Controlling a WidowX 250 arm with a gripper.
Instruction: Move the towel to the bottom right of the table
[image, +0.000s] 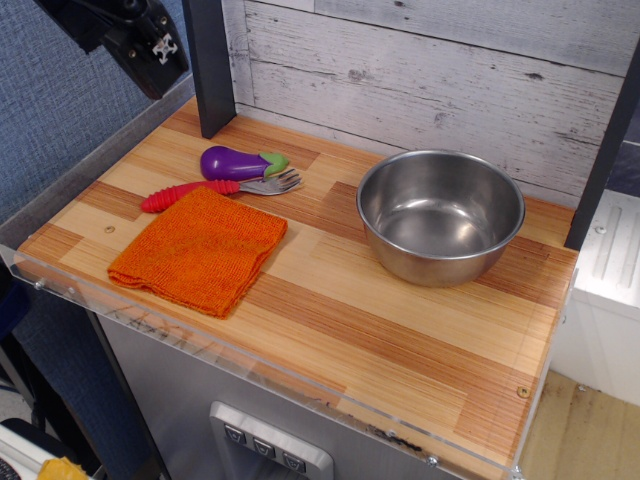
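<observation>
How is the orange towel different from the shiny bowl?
The towel is orange, soft-looking and knitted; the bowl is shiny grey metal. The towel lies flat and square; the bowl is round, deep and empty. The towel sits near the table's left front; the bowl sits at the right back. Both rest on the table, about equally wide.

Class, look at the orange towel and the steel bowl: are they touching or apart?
Apart. The single view shows a strip of bare table between the towel and the bowl.

A striped wooden desk (400, 350) filled the frame. On it, at left, lay an orange towel (200, 249); just above it a red-handled fork (222, 187) and toy eggplant (240, 163); at right, a steel bowl (440, 215).
</observation>
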